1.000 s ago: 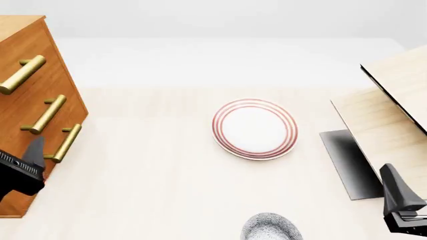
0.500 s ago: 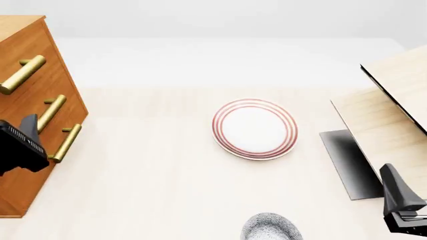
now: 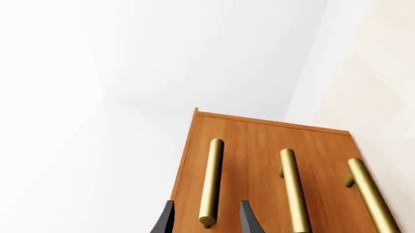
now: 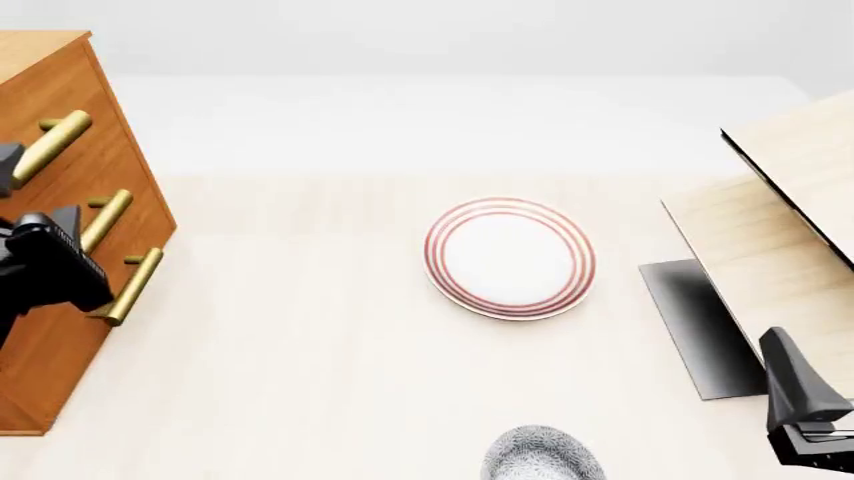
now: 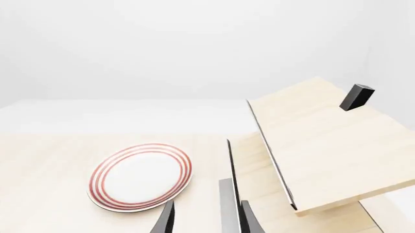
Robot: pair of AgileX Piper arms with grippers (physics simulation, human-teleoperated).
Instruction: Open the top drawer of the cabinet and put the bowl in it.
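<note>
left gripper (image 3: 205, 219) now risen from beside the lowest handle up to the top drawer (image 3: 214, 145), fingers parted around the end of its brass handle (image 3: 211, 182), nothing gripped yet. probably closing and pulling next. drawer not opened. right gripper (image 5: 206, 218) idle, parted, empty. bowl (image 4: 541, 455) waiting at near table edge.

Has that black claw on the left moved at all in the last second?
Yes. The left gripper has climbed up the cabinet front, from the bottom handle to the top drawer's handle.
</note>
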